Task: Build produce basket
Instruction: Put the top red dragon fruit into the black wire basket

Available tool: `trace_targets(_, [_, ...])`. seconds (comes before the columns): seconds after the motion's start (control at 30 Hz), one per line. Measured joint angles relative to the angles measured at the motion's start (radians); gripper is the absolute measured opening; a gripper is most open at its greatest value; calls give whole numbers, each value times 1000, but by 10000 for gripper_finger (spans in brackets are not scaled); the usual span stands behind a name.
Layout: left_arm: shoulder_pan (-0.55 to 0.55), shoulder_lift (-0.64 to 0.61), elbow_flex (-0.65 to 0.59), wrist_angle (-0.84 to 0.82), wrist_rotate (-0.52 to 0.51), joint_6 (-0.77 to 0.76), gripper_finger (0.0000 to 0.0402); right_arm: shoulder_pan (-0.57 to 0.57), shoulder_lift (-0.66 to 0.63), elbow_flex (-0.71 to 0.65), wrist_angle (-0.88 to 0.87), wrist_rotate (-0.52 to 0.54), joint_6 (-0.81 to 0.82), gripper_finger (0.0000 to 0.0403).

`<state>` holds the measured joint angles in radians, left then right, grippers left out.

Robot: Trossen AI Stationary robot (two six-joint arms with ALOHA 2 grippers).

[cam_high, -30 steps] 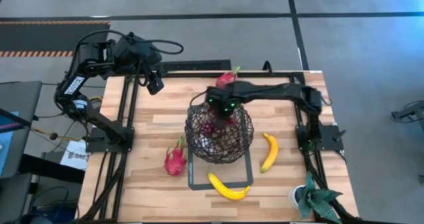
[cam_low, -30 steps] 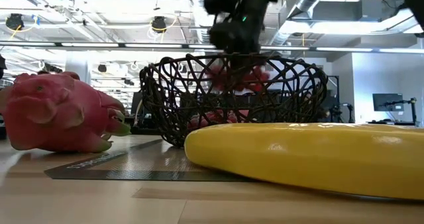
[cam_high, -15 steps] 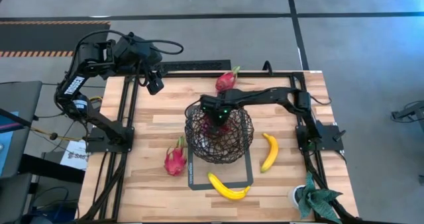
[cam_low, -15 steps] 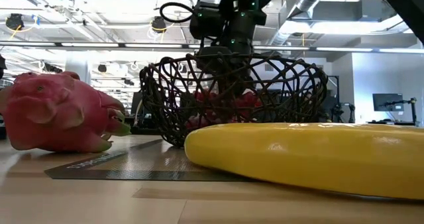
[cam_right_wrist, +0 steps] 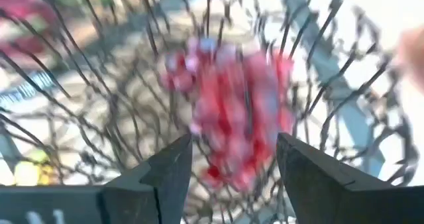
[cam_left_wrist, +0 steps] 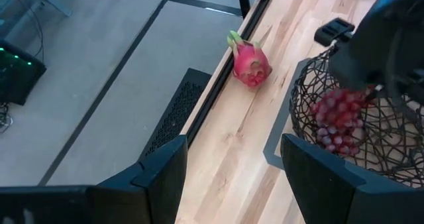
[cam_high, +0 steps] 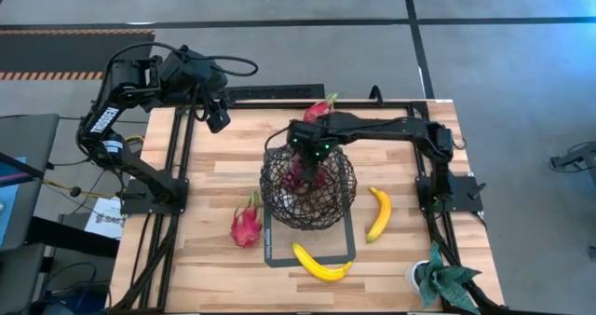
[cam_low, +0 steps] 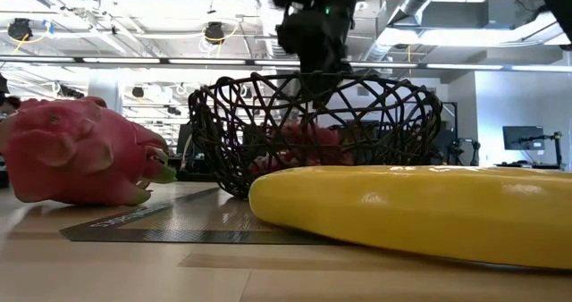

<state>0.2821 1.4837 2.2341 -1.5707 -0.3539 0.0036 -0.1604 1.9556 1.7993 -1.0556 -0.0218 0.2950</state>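
right gripper [cam_high: 310, 158] being raised off basket [cam_high: 308, 186] | jaws wide, empty | grapes [cam_left_wrist: 339, 120] being left inside | left gripper [cam_high: 217, 119] idling far-left, jaws wide

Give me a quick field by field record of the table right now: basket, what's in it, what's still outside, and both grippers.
basket: centre of table, on a dark mat
in basket: red grapes
outside, dragon fruits: one at far edge, one left of the basket
outside, bananas: one right, one in front
right gripper: over basket, open
left gripper: far left corner, open, empty
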Motion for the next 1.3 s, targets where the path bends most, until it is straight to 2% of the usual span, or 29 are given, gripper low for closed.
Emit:
trace_targets(0.27, [0, 3, 0, 0, -9, 0, 229, -25, -32, 3, -39, 29, 51, 237])
trace_targets(0.53, [0, 28, 0, 0, -21, 0, 229, -173, -92, 100, -146, 75, -5, 227])
trace_targets(0.8, [0, 30, 0, 0, -22, -12, 229, -408, -84, 120, -125, -3, -3, 226])
trace_targets(0.93, [0, 30, 0, 0, -23, -14, 229, -503, -66, 120, -72, -59, 0, 226])
trace_targets(1.03, [0, 30, 0, 0, -24, -15, 229, -572, -71, 99, 29, -127, 48, 226])
trace_targets(1.13, [0, 30, 0, 0, -25, -24, 229, -631, -67, 79, 44, -179, 106, 226])
trace_targets(1.3, [0, 30, 0, 0, -26, -43, 229, -670, -42, 71, 53, -188, 175, 226])
